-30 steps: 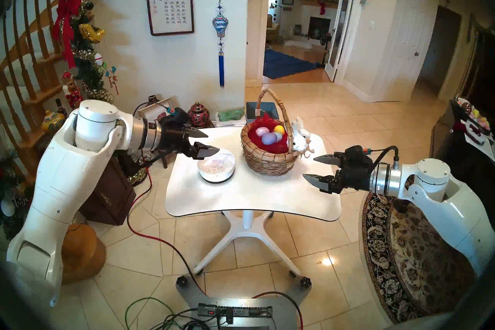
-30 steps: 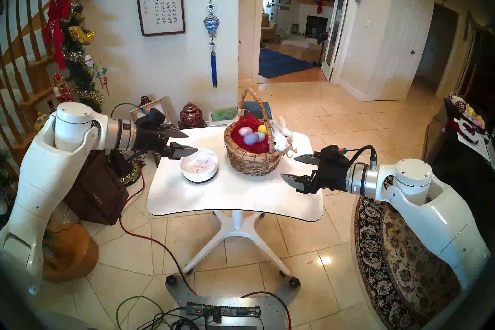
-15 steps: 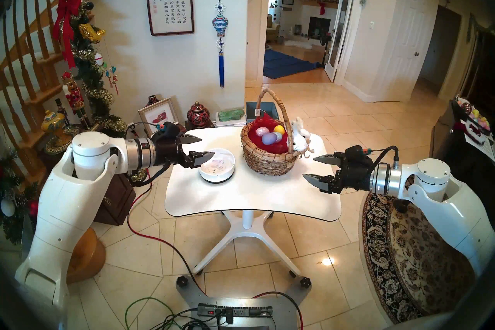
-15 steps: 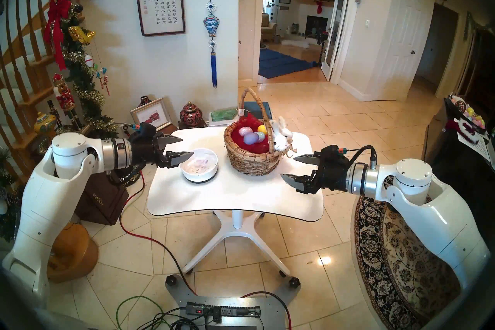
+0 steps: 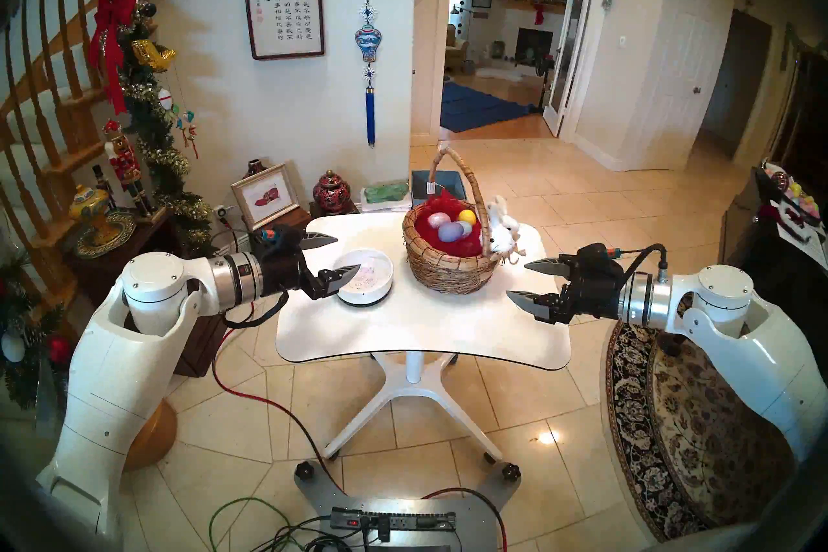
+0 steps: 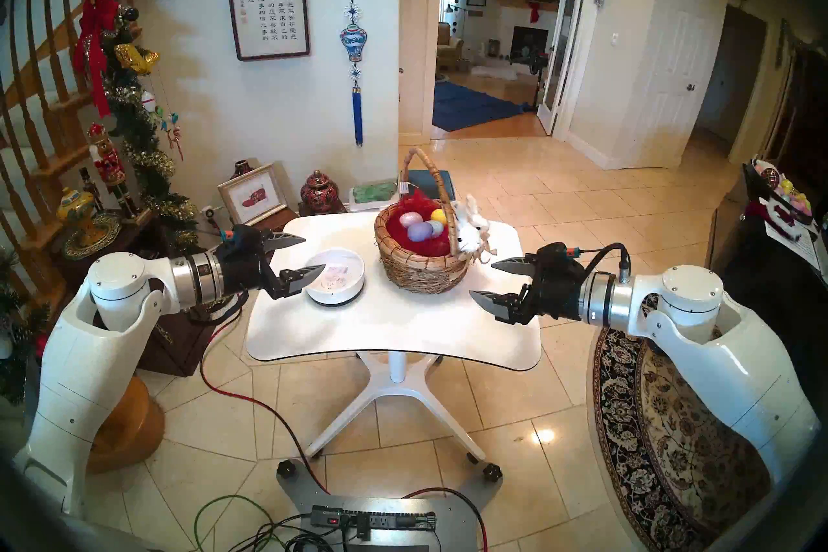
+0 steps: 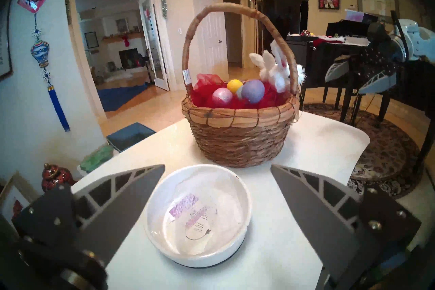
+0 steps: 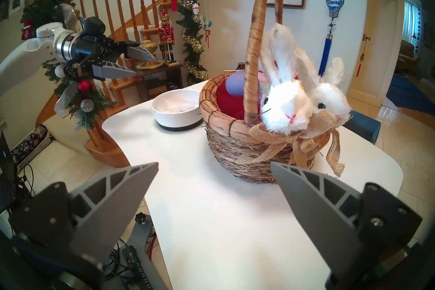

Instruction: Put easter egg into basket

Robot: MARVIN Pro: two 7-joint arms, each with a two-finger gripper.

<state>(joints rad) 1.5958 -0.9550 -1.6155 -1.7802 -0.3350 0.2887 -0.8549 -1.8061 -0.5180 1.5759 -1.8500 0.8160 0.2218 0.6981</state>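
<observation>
Easter eggs lie in the basket, none in either hand. Nearest the robot, the right gripper hangs over the right edge of the white table, fingers spread, empty. The left gripper is spread too, empty, above the left side of the white bowl, which holds only crinkled wrapping. Farther back stands the basket, right of the bowl, red tissue lining it, pink, purple and yellow eggs inside, white plush bunnies on its rim.
</observation>
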